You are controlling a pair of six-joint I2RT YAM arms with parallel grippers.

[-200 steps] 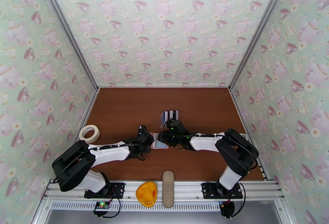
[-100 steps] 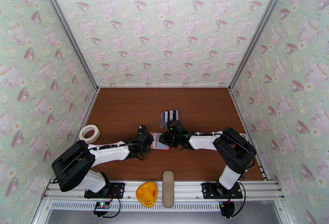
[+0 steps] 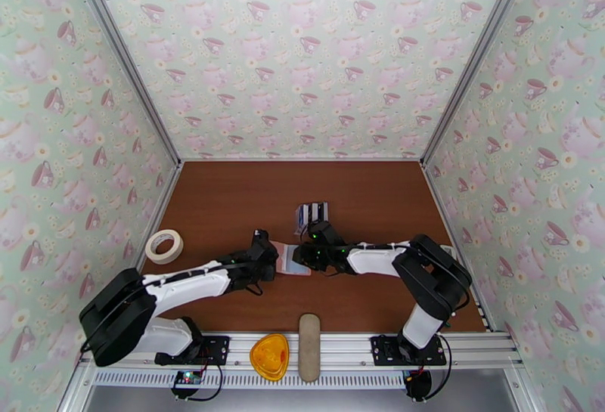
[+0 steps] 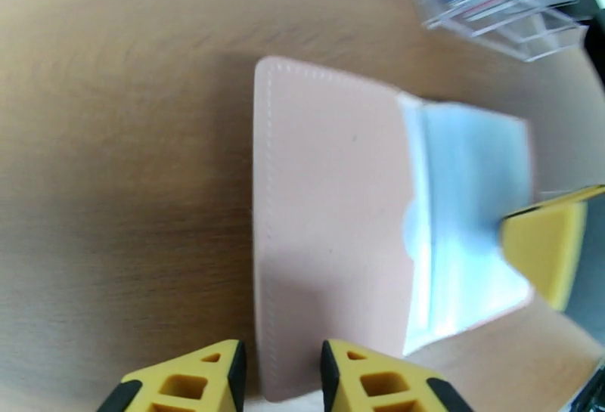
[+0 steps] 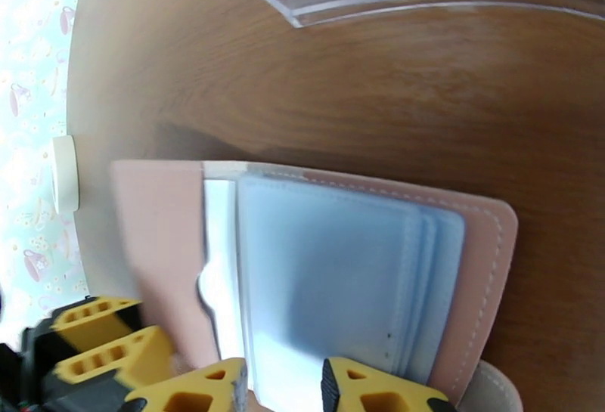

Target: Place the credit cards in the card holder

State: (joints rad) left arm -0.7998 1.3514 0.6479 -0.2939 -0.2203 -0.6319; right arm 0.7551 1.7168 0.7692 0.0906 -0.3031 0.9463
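From above, the pale pink card holder (image 3: 291, 262) lies open on the brown table (image 3: 227, 202), squarely between the left gripper (image 3: 271, 258) and the right gripper (image 3: 304, 255), with the striped credit cards (image 3: 311, 212) just beyond it. Over to the left wrist: stitched pink cover, translucent sleeves (image 4: 469, 217) spread to the right, and its near corner sits between the left fingertips, which stand slightly apart. Gripped or not, I cannot tell. Right wrist: bluish sleeves (image 5: 325, 277) stacked on the pink cover, running down between narrowly parted fingertips. Whether they pinch, I cannot tell.
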